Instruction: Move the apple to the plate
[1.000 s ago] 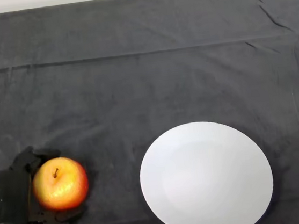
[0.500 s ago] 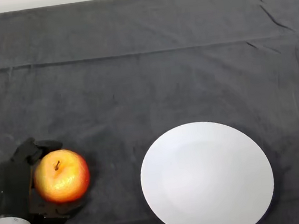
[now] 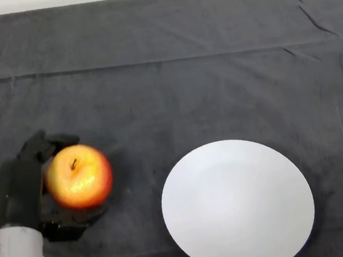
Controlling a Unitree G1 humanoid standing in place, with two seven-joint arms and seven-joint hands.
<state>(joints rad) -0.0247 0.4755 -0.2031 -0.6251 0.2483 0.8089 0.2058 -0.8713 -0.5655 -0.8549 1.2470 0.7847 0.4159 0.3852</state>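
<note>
The round red-and-yellow apple (image 3: 78,176) sits in the grasp of the black left hand (image 3: 19,190), whose fingers curl round it from the far side and from underneath, so the hand is closed on the fruit. The landmark here is the round white plate (image 3: 237,205), which lies flat on the dark grey cloth-covered table (image 3: 166,85). The apple is to the left of the plate, apart from its rim, with a strip of bare cloth showing between the two. The stem points up and slightly away from the plate. Whether the apple is raised off the cloth cannot be told for sure, though a dark shadow under it suggests it is lifted a little

As for progress, the grasp looks done: the fruit is secured and appears ready to travel. What is left is most of the job, as I judge it: carry the apple rightward over the left edge of the plate, lower it onto the white surface, open the hand and draw it clear. Nothing lies on the plate, and nothing stands between it and the apple
</note>
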